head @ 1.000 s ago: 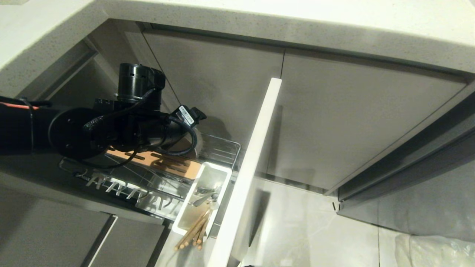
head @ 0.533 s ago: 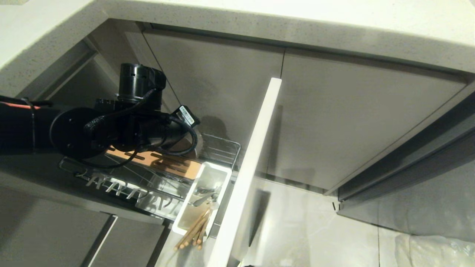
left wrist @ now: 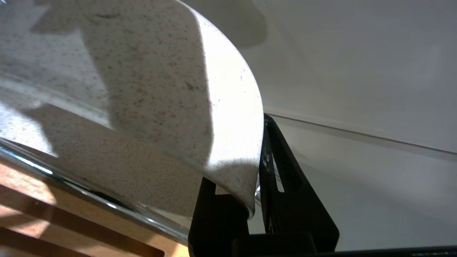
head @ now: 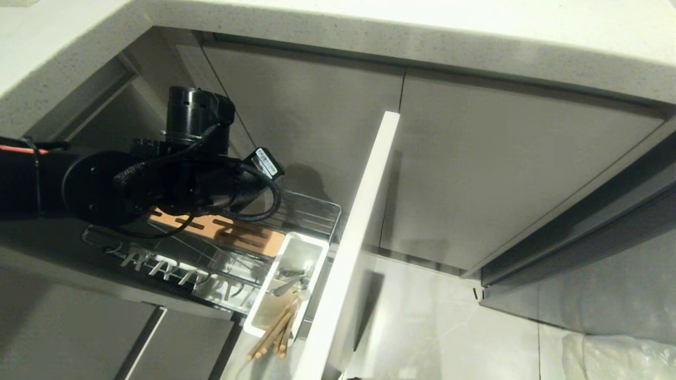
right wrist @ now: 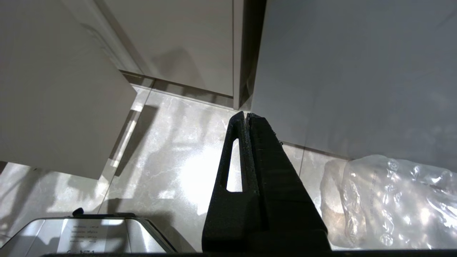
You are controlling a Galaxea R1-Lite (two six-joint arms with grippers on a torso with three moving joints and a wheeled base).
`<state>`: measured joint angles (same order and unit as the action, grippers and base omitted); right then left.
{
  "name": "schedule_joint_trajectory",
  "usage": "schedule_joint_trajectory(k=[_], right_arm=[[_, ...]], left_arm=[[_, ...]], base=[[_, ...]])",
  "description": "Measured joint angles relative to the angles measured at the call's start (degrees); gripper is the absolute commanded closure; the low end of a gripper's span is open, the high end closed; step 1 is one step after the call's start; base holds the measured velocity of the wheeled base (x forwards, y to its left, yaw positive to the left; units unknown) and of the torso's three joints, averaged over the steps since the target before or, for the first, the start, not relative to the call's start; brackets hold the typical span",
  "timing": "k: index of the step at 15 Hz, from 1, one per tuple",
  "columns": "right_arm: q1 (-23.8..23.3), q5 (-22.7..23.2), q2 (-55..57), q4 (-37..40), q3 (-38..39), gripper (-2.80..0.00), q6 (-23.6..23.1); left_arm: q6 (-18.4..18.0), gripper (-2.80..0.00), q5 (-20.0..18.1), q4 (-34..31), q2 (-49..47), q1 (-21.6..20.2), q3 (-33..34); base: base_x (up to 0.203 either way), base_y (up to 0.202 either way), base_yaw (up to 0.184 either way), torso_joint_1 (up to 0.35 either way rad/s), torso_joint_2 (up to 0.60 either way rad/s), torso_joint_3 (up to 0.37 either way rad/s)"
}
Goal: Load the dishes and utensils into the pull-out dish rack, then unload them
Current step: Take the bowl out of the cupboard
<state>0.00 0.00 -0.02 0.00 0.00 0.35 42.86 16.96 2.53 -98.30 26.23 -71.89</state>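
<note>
While the pull-out dish rack (head: 222,248) stands drawn out under the counter (head: 369,21), it looks nearly empty of dishes: the left gripper (left wrist: 255,200), at the rack's twelve-o'clock edge, has its jaws clenched on the rim of one speckled pale dish (left wrist: 160,107) standing against the wooden strip (head: 222,232); plate or bowl, I cannot tell. One white caddy (head: 288,287) at five o'clock holds several chopsticks (head: 274,332) and one fork (head: 289,284). The right gripper (right wrist: 247,121) hangs over the floor, jaws pressed together on nothing.

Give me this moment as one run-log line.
left hand: shut on plate rim in dish rack | right hand: shut, parked | chopsticks, fork: in caddy
</note>
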Motion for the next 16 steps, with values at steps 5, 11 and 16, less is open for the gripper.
schedule_joint_trajectory(k=[5,11,16], right_arm=[[0.0,0.0,0.0,0.0,0.0,0.0,-0.02],[0.0,0.0,-0.02,0.0,0.0,0.0,-0.02],[-0.02,0.0,0.0,0.0,0.0,0.0,0.0]], left_arm=[[0.02,0.0,0.75,-0.78,4.92,1.37,0.01],[-0.12,0.0,3.58,-5.51,13.94,7.79,-0.36],[-7.06,0.0,12.96,-13.1,22.74,18.6,-5.94]], base=[[0.0,0.0,0.0,0.0,0.0,0.0],[0.0,0.0,0.0,0.0,0.0,0.0],[0.0,0.0,0.0,0.0,0.0,0.0]])
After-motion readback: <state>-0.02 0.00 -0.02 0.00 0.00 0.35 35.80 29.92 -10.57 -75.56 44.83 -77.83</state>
